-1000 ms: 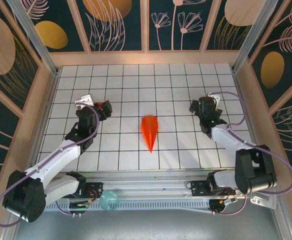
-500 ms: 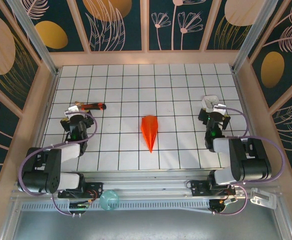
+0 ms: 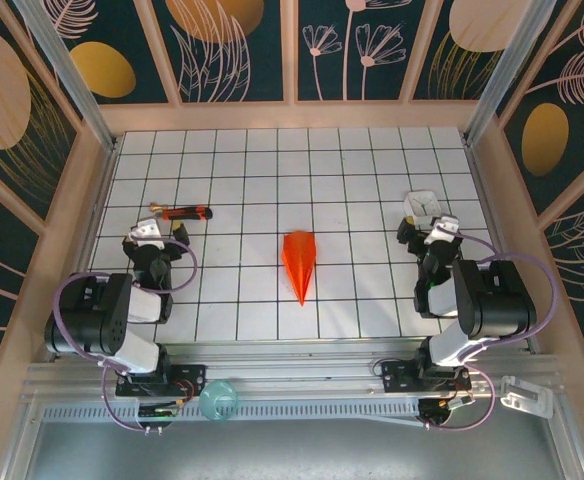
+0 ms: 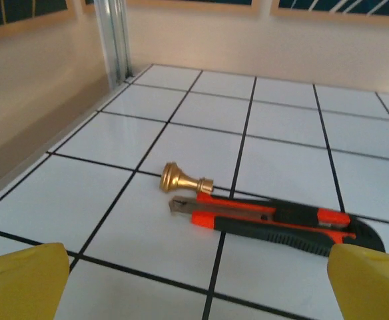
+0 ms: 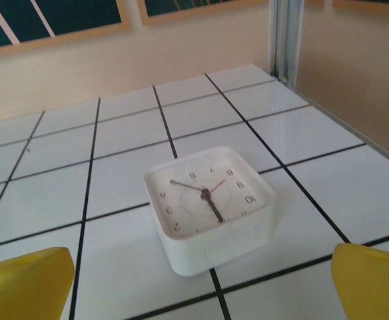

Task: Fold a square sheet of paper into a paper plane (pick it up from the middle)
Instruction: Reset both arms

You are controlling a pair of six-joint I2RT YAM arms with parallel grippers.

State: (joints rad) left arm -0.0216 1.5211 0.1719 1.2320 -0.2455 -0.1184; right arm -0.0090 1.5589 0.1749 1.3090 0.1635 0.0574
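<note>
Orange-red paper plane (image 3: 299, 262), folded to a slim dart, lying mid-surface (image 3: 352, 300), nose toward the arm bases, well apart from both claws. Probably feather-light, limp along the wings, stiffest at the centre crease; easily crushed or slid across glossy tile. Best pinched gently across the central ridge near mid-length. Left claw (image 3: 150, 235) and right claw (image 3: 434, 230) both wide open, gripping nothing.

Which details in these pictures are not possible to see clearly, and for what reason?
1. Paper plane, top view: too small to show its inner folds; its underside faces down.
2. Clock, right wrist view: several numerals are blurred.
3. Utility knife, top view: too small, so the blade position is unclear.
4. Fingers of the left gripper and fingers of the right gripper, wrist views: cut off at the bottom corners.
</note>
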